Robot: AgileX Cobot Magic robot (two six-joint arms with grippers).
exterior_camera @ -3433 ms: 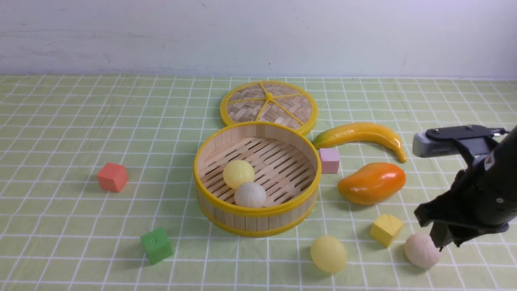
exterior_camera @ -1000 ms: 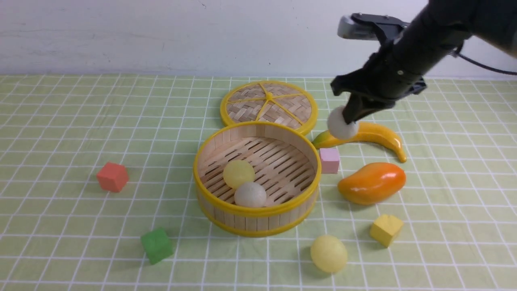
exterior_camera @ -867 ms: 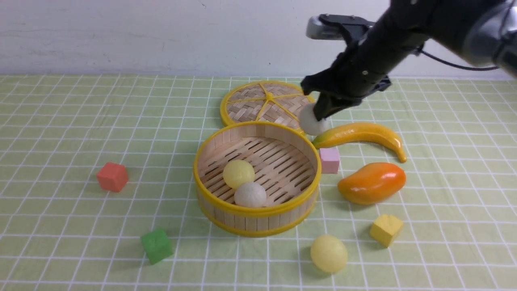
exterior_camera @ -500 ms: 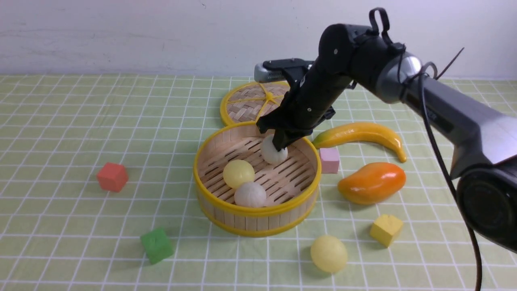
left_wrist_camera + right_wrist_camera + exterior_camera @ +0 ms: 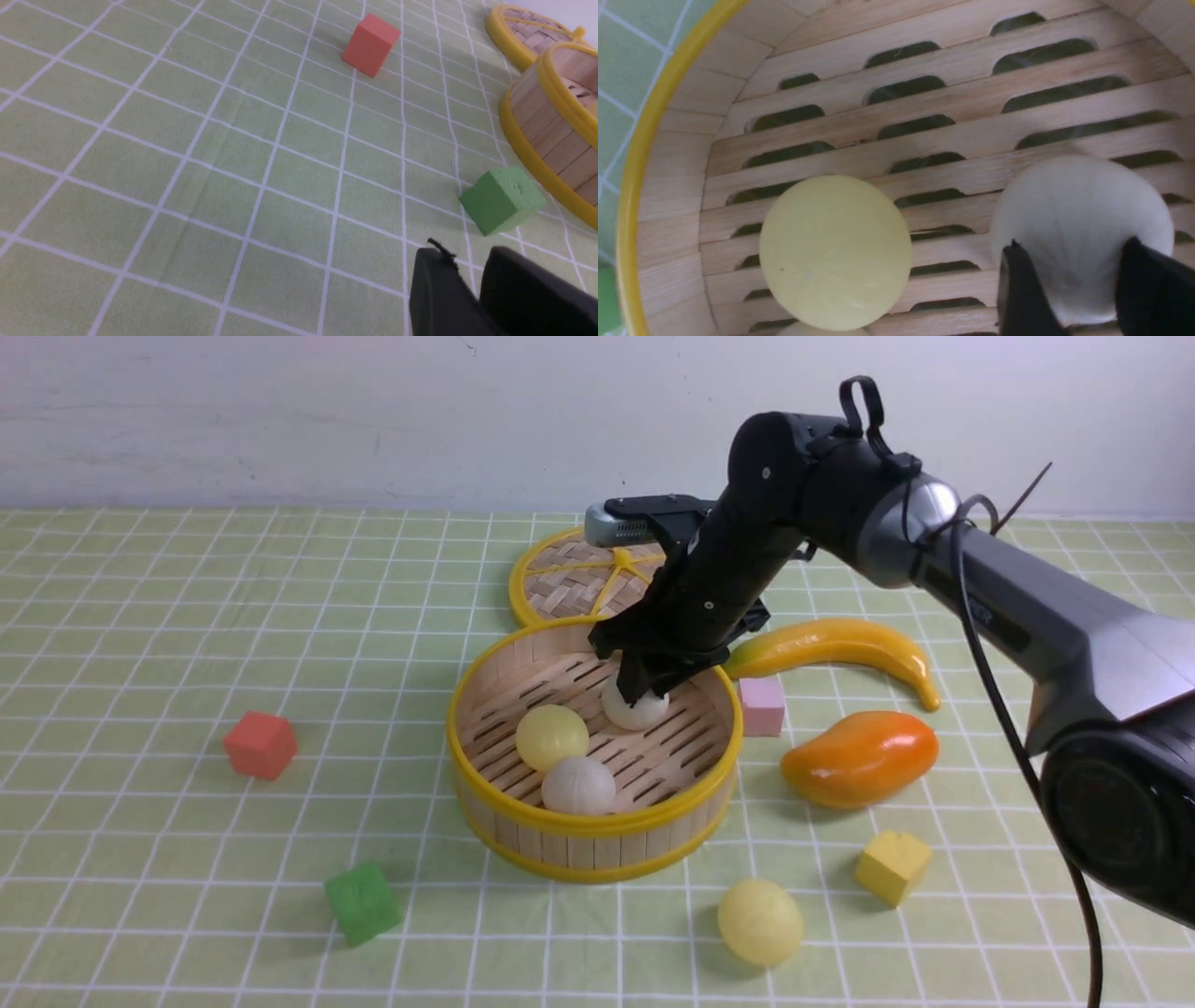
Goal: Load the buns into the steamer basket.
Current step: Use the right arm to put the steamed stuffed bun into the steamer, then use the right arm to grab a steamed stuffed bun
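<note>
The steamer basket (image 5: 451, 728) stands mid-table with three buns inside. A pale yellow bun (image 5: 551, 736) and an off-white bun (image 5: 578, 785) lie near its front. A second off-white bun (image 5: 635, 711) rests on the slatted floor (image 5: 924, 98) under my right gripper (image 5: 644, 689). In the right wrist view this bun (image 5: 1078, 205) sits between the parted fingers of that gripper (image 5: 1073, 284), beside the yellow bun (image 5: 835, 252). Another yellow bun (image 5: 760, 921) lies on the cloth in front of the basket. My left gripper (image 5: 467, 261) hovers near the green cube, its fingers close together and holding nothing.
The woven lid (image 5: 579, 574) lies behind the basket. A banana (image 5: 840, 644), a pink cube (image 5: 762, 706), a mango (image 5: 859, 758) and a yellow cube (image 5: 892, 866) are to the right. A red cube (image 5: 260, 744) and a green cube (image 5: 362, 903) are to the left.
My right arm carried the off-white bun from the front right, over the banana, down into the basket. The bun now rests on the slats and the fingers have parted.
</note>
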